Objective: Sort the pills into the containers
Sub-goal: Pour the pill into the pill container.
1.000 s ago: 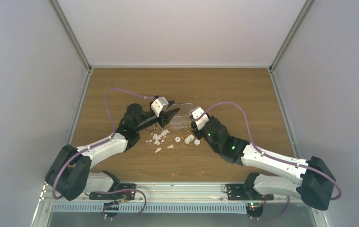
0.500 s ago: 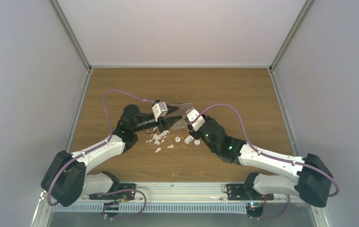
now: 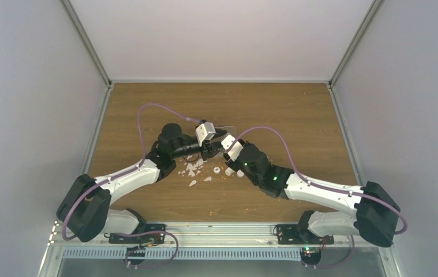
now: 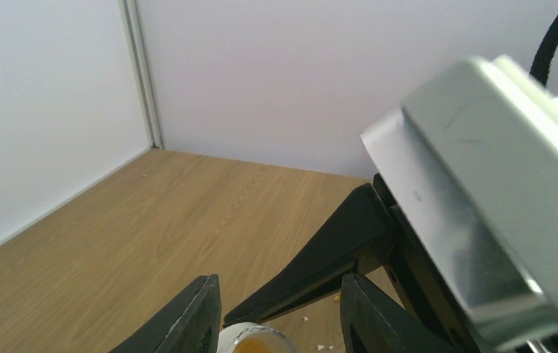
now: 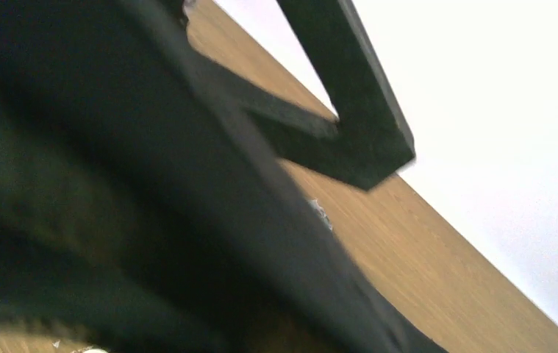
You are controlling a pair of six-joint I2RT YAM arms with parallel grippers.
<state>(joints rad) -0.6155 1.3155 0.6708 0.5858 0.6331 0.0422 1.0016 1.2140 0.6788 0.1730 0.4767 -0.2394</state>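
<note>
The clear organiser box (image 3: 228, 127) is mostly hidden under the two grippers; only its far corner shows. Loose orange pills (image 3: 223, 177) lie on the table near the front of it. My left gripper (image 3: 214, 149) (image 4: 276, 283) has its jaws apart. A small white vial (image 4: 257, 340) with orange contents sits between them, against the left finger with a gap to the right one. My right gripper (image 3: 222, 143) meets the left one tip to tip. Its black fingers (image 4: 327, 246) reach down to the vial's rim. The right wrist view is blocked by a dark, blurred body.
White flakes (image 3: 192, 168) lie in front of the left gripper. Two small white vials (image 3: 229, 171) (image 3: 240, 173) and a cap (image 3: 217, 170) lie beside the right wrist. A few orange grains lie near the table's front edge (image 3: 213, 213). Walls enclose three sides.
Both grippers have moved towards each other over the box. The left one swung right and the right one moved left, so their tips now meet.
</note>
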